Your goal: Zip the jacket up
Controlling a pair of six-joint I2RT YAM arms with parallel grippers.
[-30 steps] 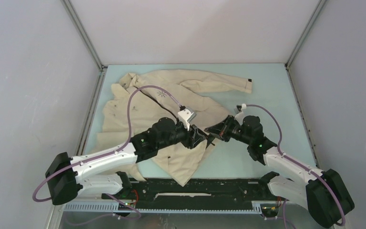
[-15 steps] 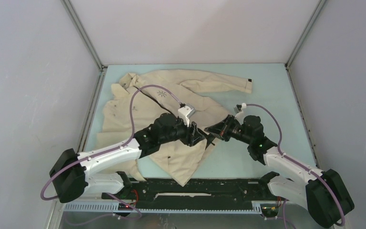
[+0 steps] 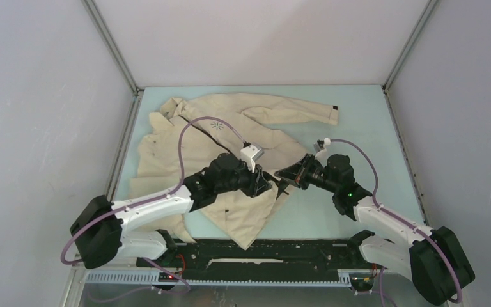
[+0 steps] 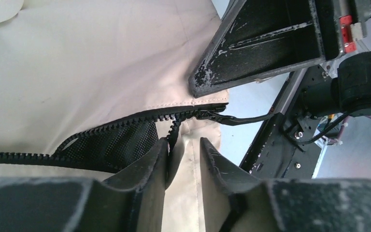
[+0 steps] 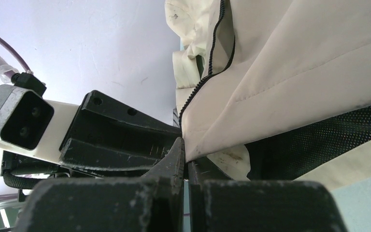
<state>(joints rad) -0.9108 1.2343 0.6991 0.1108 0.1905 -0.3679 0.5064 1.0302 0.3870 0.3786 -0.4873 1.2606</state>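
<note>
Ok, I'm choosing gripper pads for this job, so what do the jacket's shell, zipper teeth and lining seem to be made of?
Jacket shell: matte beige woven cloth, probably cotton or a blend; it creases softly and shows a stitched seam. Zipper teeth: black, chunky and dull, likely moulded plastic. Lining: black mesh, visibly perforated, probably synthetic.

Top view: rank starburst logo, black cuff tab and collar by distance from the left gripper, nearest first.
1. starburst logo, on the chest, just beyond the left gripper.
2. black cuff tab, at the sleeve end, far right.
3. collar, far left.
</note>
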